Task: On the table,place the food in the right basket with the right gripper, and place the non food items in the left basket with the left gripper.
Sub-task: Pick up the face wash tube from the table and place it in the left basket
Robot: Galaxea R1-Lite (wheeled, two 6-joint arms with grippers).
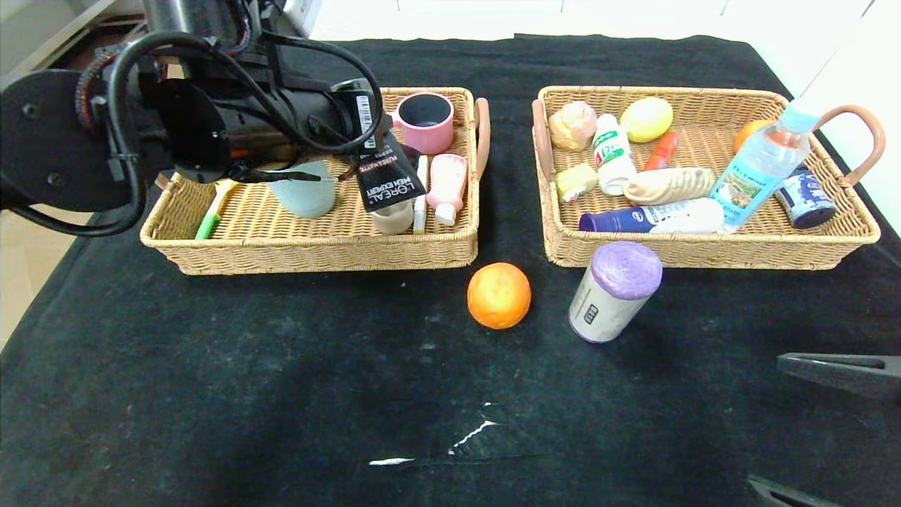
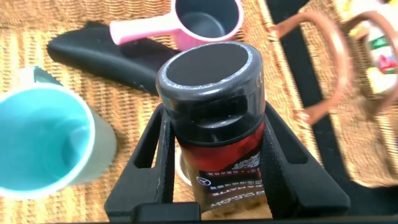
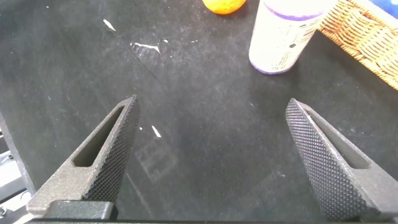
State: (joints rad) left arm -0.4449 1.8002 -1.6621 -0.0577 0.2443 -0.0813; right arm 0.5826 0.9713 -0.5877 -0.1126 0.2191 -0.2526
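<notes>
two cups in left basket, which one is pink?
The pink cup at the left basket's far right corner, handle sideways; the other cup is light blue.

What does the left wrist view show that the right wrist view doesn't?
Only the left wrist view shows the left tool shut on a dark-capped bottle above the left basket, with the pink cup, teal cup and black tube below. Only the right wrist view shows the right tool open over the black table, plus the purple-capped container and orange. Both catch wicker of the right basket.
</notes>
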